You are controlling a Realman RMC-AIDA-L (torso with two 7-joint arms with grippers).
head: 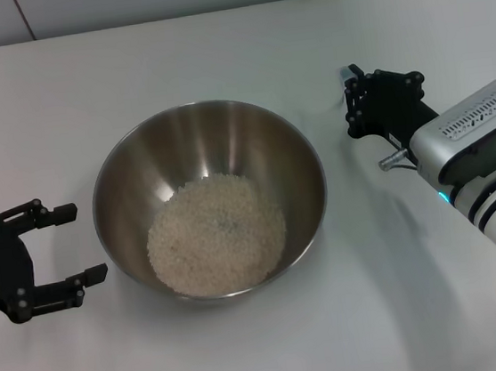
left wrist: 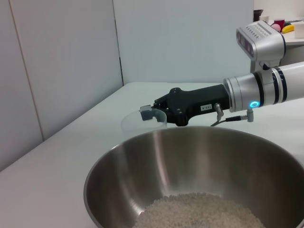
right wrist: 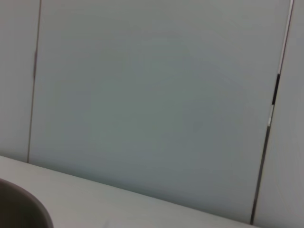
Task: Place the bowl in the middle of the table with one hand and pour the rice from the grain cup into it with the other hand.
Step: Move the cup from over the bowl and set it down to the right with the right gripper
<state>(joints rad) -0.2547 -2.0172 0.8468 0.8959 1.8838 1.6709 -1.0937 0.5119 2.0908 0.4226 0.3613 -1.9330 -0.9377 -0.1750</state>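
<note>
bowl (head: pixel 209 199) sitting mid table (head: pixel 215 55), rice (head: pixel 216 234) already heaped inside, so pour looks done. left gripper (head: pixel 67 246) raised above the table just beside the bowl's left wall, fingers spread wide, holding nothing, apart from the rim. right gripper (left wrist: pixel 151 114) out past the bowl's right rim, apart from it, and in the left wrist view seemingly pinching the grain cup (left wrist: pixel 142 124), which looks tipped and empty; translucent plastic hard to read there, so grip contact only probable. cup not clearly visible from the head view, hidden behind the gripper body.

risks from here:
- setting the cup down tipped: likely to roll on the smooth table, maybe into the bowl.
- releasing before the cup base is flat: light plastic, likely to topple.
- swinging the right arm back across the rim: knock could slide the bowl off centre or spill grains.
- left gripper pulling away sideways with 2 fingers that near the wall: possible nudge of the bowl.
- leftover grains in the cup, if any, scattering on the table.
</note>
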